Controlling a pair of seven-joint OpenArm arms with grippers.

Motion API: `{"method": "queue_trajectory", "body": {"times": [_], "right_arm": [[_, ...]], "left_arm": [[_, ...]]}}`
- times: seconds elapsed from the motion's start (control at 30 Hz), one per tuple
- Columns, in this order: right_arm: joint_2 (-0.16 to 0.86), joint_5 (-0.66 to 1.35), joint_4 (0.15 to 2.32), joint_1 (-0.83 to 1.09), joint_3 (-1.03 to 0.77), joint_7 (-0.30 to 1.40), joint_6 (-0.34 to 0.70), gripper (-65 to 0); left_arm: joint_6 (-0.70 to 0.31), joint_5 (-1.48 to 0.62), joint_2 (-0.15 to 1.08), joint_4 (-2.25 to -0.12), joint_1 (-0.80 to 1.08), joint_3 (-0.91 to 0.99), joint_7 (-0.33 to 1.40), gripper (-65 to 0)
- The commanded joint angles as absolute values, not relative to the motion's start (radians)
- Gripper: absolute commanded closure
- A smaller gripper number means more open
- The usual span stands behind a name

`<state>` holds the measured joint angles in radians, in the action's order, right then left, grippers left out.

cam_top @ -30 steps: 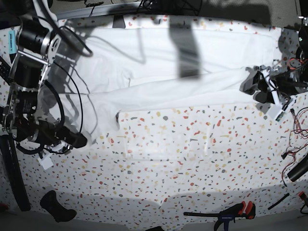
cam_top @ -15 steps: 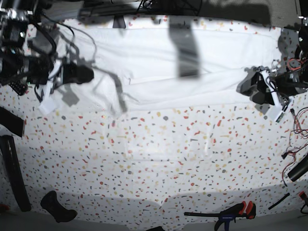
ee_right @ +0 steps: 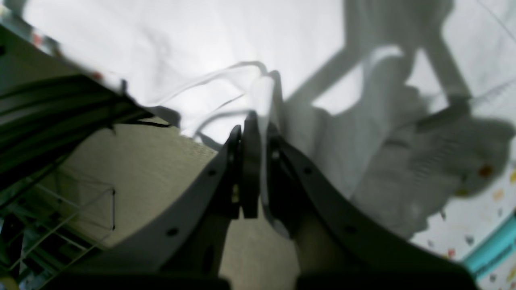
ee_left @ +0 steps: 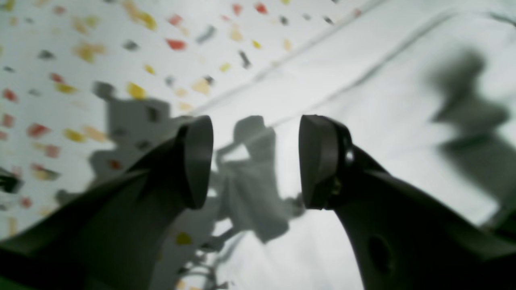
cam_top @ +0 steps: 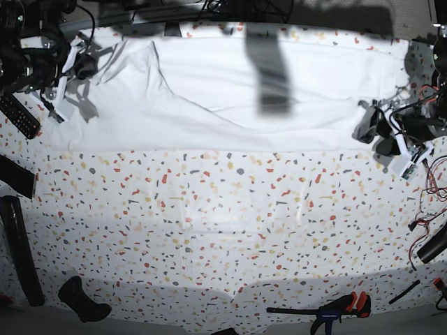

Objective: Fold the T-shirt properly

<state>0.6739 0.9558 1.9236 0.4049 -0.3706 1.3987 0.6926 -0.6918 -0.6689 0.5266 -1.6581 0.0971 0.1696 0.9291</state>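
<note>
Now right fingers (ee_right: 252,177) pinched tight on T-shirt (cam_top: 230,98) fold; left fingers (ee_left: 256,161) wide apart, empty.

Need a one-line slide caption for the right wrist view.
Right gripper shut on a pinched fold of the white T-shirt, lifting it above the cloth spread below.

A: Where is there room to pass?

B: The whole middle of the desk (cam_top: 230,209) is bare speckled top, from the near hem of the T-shirt (cam_top: 230,105) to the front edge.

A: And what stands in the way?

B: The T-shirt covers the far strip. The left gripper (cam_top: 370,129) sits at its hem on one side, fingers (ee_left: 318,161) apart over the cloth. The right gripper (cam_top: 87,66) is at the far corner opposite, pinching the cloth. A clamp (cam_top: 339,307) lies at the front edge, and red wires (cam_top: 426,181) hang beside the left arm.
</note>
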Motion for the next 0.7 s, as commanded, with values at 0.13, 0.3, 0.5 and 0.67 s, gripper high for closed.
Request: {"method": "queue_trajectory", "body": {"times": [0.13, 0.3, 0.5, 0.67], "right_arm": [[0.695, 0.912, 1.935, 0.413, -0.379, 1.396, 0.698, 0.0], [0.696, 0.912, 1.935, 0.413, -0.379, 1.396, 0.698, 0.0], [0.695, 0.913, 1.935, 0.413, -0.379, 1.396, 0.698, 0.0], [0.695, 0.919, 1.935, 0.413, -0.379, 1.396, 0.698, 0.0]], "left_arm": [[-0.698, -0.669, 0.544, -1.675, 0.088, 0.177, 0.912, -33.0], [-0.698, -0.688, 0.543, -1.675, 0.127, 0.177, 0.918, -33.0], [-0.698, -0.733, 0.543, -1.675, 0.169, 0.176, 0.903, -33.0], [-0.698, -0.607, 0.518, -1.675, 0.168, 0.175, 0.777, -33.0]]}}
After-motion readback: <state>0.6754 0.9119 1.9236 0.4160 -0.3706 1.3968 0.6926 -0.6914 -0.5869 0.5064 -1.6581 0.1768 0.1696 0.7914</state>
